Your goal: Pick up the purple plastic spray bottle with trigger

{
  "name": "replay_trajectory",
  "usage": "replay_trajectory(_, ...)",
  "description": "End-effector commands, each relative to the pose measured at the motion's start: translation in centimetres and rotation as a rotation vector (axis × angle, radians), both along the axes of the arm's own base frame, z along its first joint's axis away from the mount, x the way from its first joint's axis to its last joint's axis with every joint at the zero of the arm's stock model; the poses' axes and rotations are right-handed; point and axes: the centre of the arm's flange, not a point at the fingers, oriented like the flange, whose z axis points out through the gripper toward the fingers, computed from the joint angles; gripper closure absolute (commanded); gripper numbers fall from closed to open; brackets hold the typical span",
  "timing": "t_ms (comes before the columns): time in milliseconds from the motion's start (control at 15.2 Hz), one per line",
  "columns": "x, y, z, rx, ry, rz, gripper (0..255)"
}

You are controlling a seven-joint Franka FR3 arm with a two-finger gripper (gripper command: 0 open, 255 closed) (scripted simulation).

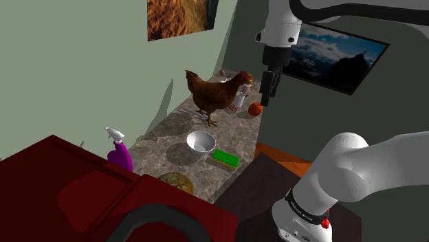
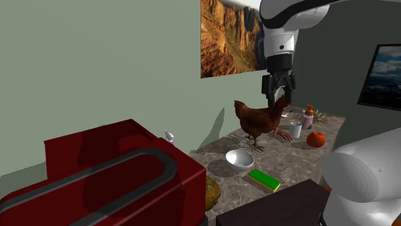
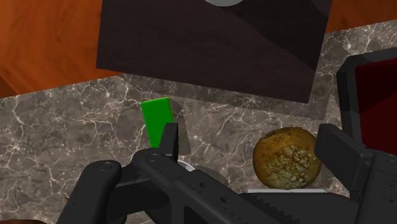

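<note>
The purple spray bottle (image 1: pixel 121 154) with a white trigger head stands upright at the counter's end, against the dark red box (image 1: pixel 69 192). In the second exterior view just its white head (image 2: pixel 169 137) peeks over that box. My black gripper (image 1: pixel 267 86) hangs high above the counter's middle, near the bowl, far from the bottle. In the second exterior view the gripper (image 2: pixel 278 90) points down. In the wrist view the gripper (image 3: pixel 254 149) is open, with nothing between its fingers (image 3: pixel 168 141).
A brown chicken (image 1: pixel 213 93), a metal bowl (image 1: pixel 200 141), a green sponge (image 1: pixel 225 159) and a round brown lump (image 1: pixel 174 181) lie on the marble counter (image 1: pixel 161 130). A red fruit (image 1: pixel 255 108) and a white cup (image 1: pixel 240 101) sit beyond the chicken. The wall runs along the counter's far side.
</note>
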Motion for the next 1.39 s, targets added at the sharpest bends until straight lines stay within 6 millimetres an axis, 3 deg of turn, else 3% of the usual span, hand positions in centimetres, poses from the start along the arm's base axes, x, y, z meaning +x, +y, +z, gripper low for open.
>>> replay_trajectory(0, 0.0, 0.0, 0.0, 0.000, 0.000, 0.000, 0)
replay_trajectory(1320, 17.3, 16.1, -10.4, -0.004, -0.060, 0.070, 0)
